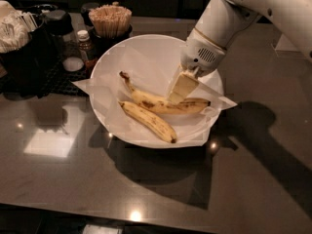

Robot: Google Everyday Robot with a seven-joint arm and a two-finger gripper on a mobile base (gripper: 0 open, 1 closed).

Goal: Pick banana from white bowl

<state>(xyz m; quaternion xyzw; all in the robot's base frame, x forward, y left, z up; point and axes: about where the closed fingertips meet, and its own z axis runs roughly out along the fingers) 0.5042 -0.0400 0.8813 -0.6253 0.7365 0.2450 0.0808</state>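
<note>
The white bowl (104, 65), lined with crinkled white paper, stands on the dark counter. Two bananas lie in it. The banana (146, 100) is the thicker, curved one with a long dark-tipped stem pointing up-left and a brown patch. It lies across the bowl's middle. A slimmer speckled banana (148, 122) lies just in front of it. My gripper (179, 92) reaches down from the upper right on the white arm (214, 30). Its cream tip sits on or right at the middle of the curved banana and hides part of it.
Behind the bowl at left stand a cup of wooden sticks (109, 19), a small brown bottle (86, 45) and a black caddy with white napkins (17, 35) on a black mat. The glossy dark counter (73, 179) spreads in front and to the right.
</note>
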